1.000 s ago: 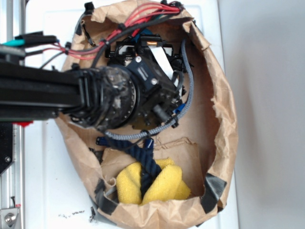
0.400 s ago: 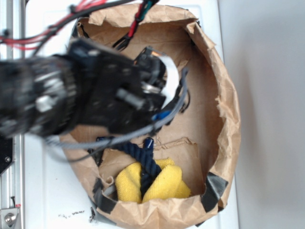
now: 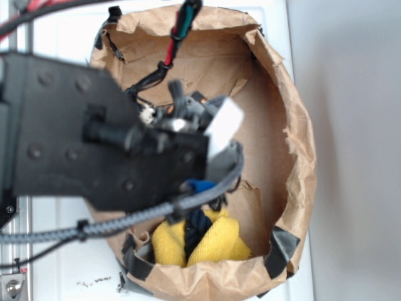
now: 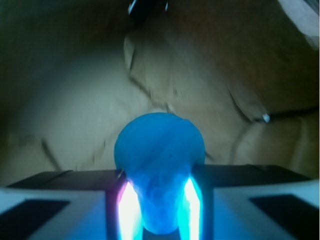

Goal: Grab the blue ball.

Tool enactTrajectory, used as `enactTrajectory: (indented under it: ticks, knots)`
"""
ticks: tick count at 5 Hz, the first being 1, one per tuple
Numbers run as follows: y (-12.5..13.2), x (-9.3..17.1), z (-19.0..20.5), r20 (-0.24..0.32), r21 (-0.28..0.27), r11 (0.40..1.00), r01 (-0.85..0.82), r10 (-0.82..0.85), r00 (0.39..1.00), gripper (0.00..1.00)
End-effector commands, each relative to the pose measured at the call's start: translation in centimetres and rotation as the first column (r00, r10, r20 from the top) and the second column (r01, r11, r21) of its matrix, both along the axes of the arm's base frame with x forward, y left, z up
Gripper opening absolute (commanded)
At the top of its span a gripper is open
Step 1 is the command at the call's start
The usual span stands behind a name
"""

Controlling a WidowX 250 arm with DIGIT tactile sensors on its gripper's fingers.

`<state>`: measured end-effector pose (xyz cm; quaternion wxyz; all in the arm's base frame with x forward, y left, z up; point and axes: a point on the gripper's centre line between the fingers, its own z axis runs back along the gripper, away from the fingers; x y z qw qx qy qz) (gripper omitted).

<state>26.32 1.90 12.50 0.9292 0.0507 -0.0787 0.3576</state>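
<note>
In the wrist view the blue ball [image 4: 159,150] is wedged between my gripper [image 4: 160,205] fingers. It is squeezed narrow where the fingers [image 4: 128,210] press it and bulges round beyond them, glowing teal. The gripper is shut on the ball, which hangs over the brown paper floor of the bag [image 4: 75,115]. In the exterior view my black arm [image 3: 106,144] looms large over the bag's left half and hides the jaws and the ball.
The crumpled brown paper bag [image 3: 294,157] rings the workspace with raised walls. A yellow cloth bundle [image 3: 219,241] lies at its near end, with a dark navy rope [image 3: 198,222] across it. Cables [image 3: 175,37] trail over the bag's far rim.
The arm has risen toward the exterior camera, looking much larger, and has shifted left and down in the view. The yellow cloth and rope stay put.
</note>
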Motion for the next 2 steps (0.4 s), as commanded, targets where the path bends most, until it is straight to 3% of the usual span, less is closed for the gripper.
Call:
enactTrajectory:
  ticks: [1,2]
  knots:
    - [0.94,0.44,6.35,-0.100,-0.051,0.998,0.038,-0.043,0.994,0.00]
    - [0.90,0.34,6.54,-0.040,-0.051,0.998,0.043,-0.045,0.998,0.00]
